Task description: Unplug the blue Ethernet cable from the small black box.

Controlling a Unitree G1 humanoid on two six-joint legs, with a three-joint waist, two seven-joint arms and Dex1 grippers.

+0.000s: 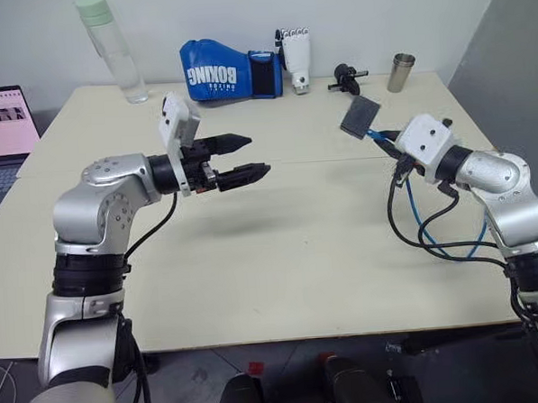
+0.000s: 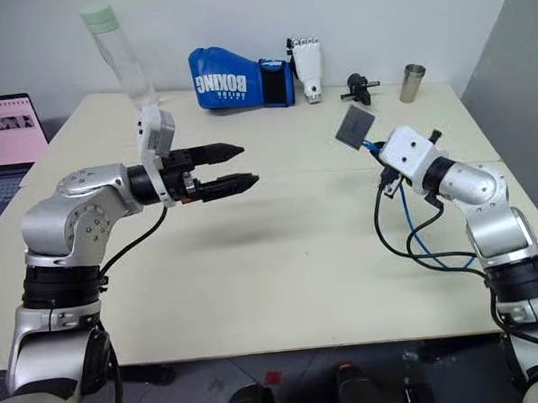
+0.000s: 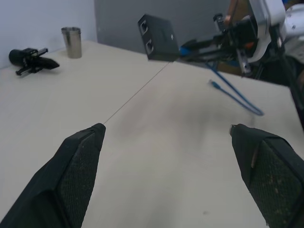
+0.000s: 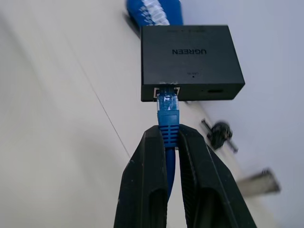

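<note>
Blue Ethernet cable [image 4: 168, 124] is pinched just behind its plug by the right gripper [image 4: 169, 142], still plugged into the small black box [image 4: 190, 61], which hangs lifted above the table [image 1: 280, 237]. Its long axis runs toward ten o'clock from the gripper in the head views, slack drooping to five o'clock. Left gripper [image 1: 249, 157] hovers at nine o'clock, fingers spread wide and empty.

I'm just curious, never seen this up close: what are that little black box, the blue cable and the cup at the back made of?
Small black box: likely matte plastic, dull with printed lettering. Blue Ethernet cable: rubbery sheath, translucent blue plug. Steel cup: metal, probably; brushed silvery sheen.
</note>
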